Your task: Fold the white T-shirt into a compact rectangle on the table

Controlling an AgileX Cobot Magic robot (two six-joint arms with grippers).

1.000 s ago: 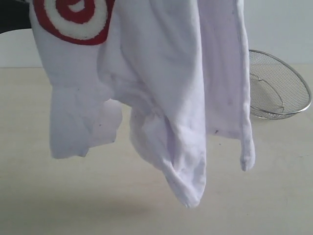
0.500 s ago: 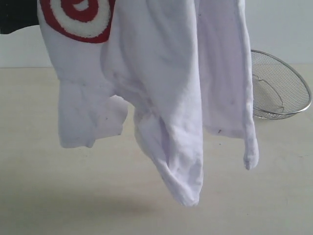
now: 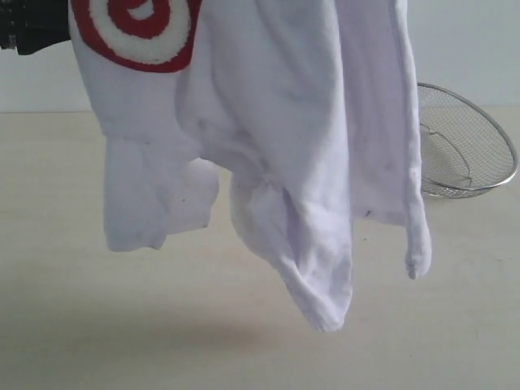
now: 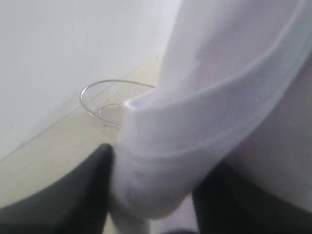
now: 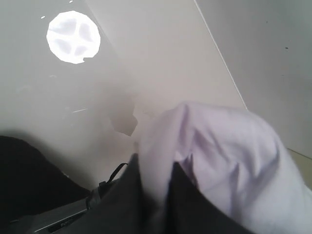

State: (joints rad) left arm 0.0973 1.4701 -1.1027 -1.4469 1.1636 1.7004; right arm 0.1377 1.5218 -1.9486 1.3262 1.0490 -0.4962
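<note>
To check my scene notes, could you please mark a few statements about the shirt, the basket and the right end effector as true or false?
1. The shirt hangs above the table. True.
2. The basket sits left of the shirt in the exterior view. False: it sits on the right, partly hidden by the shirt.
3. The shirt's print is red and white. True.
4. The right end effector is open. False: it is shut on shirt fabric.
</note>
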